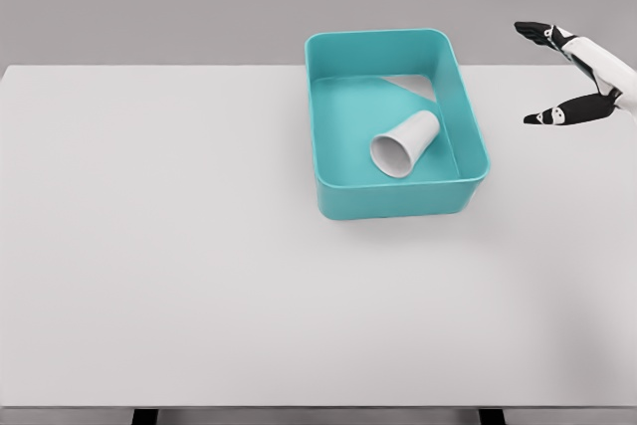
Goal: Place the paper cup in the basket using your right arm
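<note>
A white paper cup [405, 143] lies on its side inside the teal basket [328, 116], its open mouth turned toward the front left. The basket stands on the white table, right of the middle and toward the back. My right hand [557, 75] hovers at the right edge of the head view, to the right of the basket and apart from it. Its black-tipped fingers [542, 33] are spread and hold nothing. The left arm does not show.
The white table [159, 246] fills most of the view, with a grey wall behind it. Its front edge runs along the bottom, where two dark legs show beneath.
</note>
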Robot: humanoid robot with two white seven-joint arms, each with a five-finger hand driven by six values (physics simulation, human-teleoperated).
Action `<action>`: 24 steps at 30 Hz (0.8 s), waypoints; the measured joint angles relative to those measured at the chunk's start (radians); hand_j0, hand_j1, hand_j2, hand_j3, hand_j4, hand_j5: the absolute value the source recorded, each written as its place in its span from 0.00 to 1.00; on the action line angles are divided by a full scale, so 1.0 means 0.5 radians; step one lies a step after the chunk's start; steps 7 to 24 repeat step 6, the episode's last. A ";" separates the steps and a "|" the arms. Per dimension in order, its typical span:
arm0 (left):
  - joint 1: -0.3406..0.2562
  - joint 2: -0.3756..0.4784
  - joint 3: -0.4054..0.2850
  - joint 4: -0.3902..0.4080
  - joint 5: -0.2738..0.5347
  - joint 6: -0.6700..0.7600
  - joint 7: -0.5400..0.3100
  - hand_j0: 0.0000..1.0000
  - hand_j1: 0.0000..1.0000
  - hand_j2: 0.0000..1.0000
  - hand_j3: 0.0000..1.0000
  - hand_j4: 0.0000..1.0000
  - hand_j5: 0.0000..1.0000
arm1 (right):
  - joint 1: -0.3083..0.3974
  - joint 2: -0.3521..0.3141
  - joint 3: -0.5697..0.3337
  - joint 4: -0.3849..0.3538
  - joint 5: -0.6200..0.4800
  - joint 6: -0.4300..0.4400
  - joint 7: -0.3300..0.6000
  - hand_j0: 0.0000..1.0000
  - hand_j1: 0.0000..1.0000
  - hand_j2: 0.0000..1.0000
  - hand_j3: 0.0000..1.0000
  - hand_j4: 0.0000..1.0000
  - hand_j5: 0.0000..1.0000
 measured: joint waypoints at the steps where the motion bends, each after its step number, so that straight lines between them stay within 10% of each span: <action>1: 0.000 0.000 0.000 0.000 0.000 0.000 0.000 1.00 1.00 1.00 1.00 1.00 1.00 | 0.000 0.003 -0.007 -0.001 0.000 0.000 0.000 1.00 1.00 1.00 1.00 1.00 1.00; 24: -0.006 0.000 -0.002 -0.002 0.002 -0.005 0.000 1.00 1.00 1.00 1.00 1.00 1.00 | 0.000 0.007 -0.026 0.001 0.001 0.003 0.000 1.00 1.00 1.00 1.00 1.00 1.00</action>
